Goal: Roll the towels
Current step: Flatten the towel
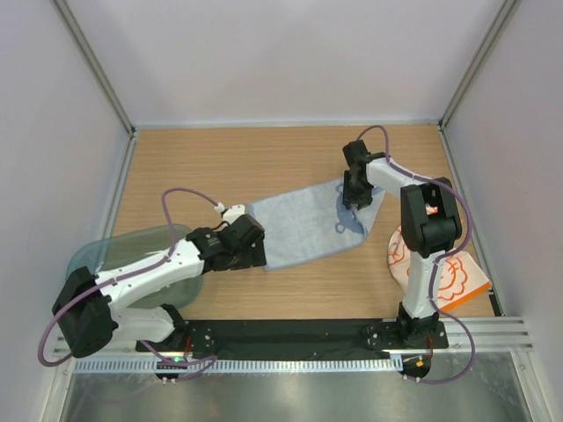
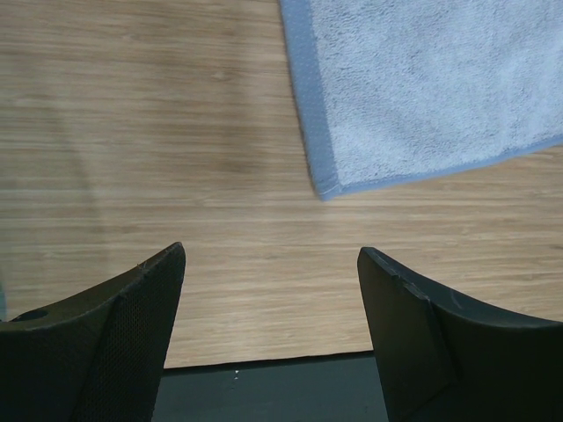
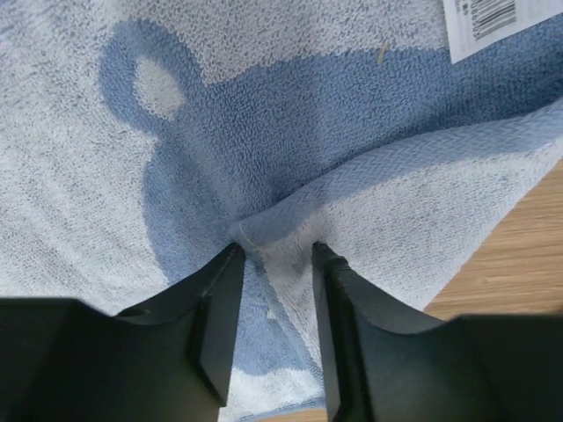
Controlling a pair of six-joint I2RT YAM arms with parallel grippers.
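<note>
Right wrist view: a raised fold of the blue towel (image 3: 352,132) sits between the right gripper (image 3: 277,251) fingers, near its edge by the white label (image 3: 501,26).
Right fingers: close together around that fold; I cannot tell if they clamp it.
Left fingers: left gripper (image 2: 271,255) wide open over bare table (image 2: 132,132); I see the towel's corner just ahead, apart.
Towel look: pale blue terry, spread mid-table, puckered at the fold.

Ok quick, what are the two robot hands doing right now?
Left gripper: open, holding nothing.
Right gripper: closing on a fold of the soft pale blue cloth towel.
</note>
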